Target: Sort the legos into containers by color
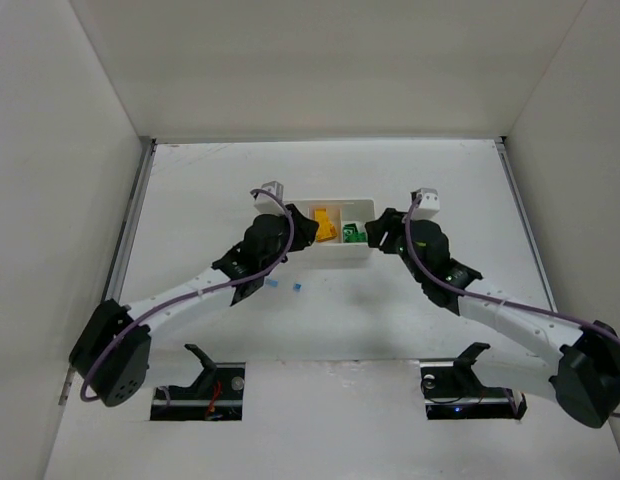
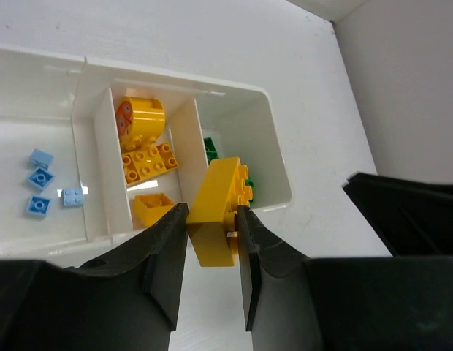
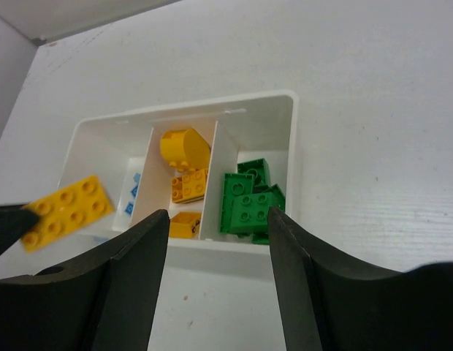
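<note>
A yellow rectangular plastic lego brick (image 2: 218, 201) is pinched between the left jaws, and its long axis points away from them towards the long white plastic tray (image 2: 279, 183). The middle compartment (image 2: 150, 91), where the yellow bricks (image 2: 147, 161) are kept, lies ahead of these jaws and slightly to their left. The right jaws are spread and hold nothing; the green bricks (image 3: 248, 201) lie just ahead of them.

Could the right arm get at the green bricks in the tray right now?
Probably yes: its open jaws hang over the green bricks in the tray's end compartment, nothing between.
</note>
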Motion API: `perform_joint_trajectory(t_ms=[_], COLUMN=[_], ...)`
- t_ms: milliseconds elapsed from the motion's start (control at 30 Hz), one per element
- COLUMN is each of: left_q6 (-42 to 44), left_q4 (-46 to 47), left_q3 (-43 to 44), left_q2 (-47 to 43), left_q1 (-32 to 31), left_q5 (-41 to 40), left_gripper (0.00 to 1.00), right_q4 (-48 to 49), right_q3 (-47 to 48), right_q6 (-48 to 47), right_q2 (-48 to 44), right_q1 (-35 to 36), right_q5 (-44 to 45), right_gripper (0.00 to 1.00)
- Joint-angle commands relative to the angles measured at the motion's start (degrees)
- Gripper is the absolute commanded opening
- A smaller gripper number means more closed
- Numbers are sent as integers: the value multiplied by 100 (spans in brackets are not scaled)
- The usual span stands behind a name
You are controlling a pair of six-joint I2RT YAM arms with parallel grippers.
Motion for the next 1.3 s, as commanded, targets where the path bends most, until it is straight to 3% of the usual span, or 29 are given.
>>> perform_joint_trajectory(t_ms=[0,233,400,500,633,700,800,867,933,1067,1267], left_q6=[367,666,745,798,912,913,816,728,544,157,34], left_q4=[410,349,270,226,51,-99,-441,-774,-1109,-1514,-1243], left_q3=[517,1212,1380,1222,713,318,-306,-684,-1001,-1485,-1775], left_q2=[525,1476,1644,1355,591,47,-788,-1272,-1668,-1995,-1662], left_q1=[143,249,284,328,390,416,425,425,460,714,1075], left_q5=[63,116,90,11,-235,-437,-762,-947,-1105,-1097,-834], left_gripper=[16,23,46,54,53,51,47,47,47,46,45], right_q4=[293,293,319,424,460,433,459,468,407,179,-111], right_q3=[-222,-337,-250,-144,136,304,558,752,971,1411,1754], right_q6=[106,54,1,27,132,238,335,335,291,195,221], right_q2=[-276,-418,-146,161,758,1119,1742,2138,2542,3193,3730], right_q1=[150,511,844,1169,1714,1995,2364,2523,2638,2726,2726], right_q5=[32,15,15,6,41,50,111,225,287,208,296], right_gripper=[62,62,59,50,31,28,33,45,51,50,48])
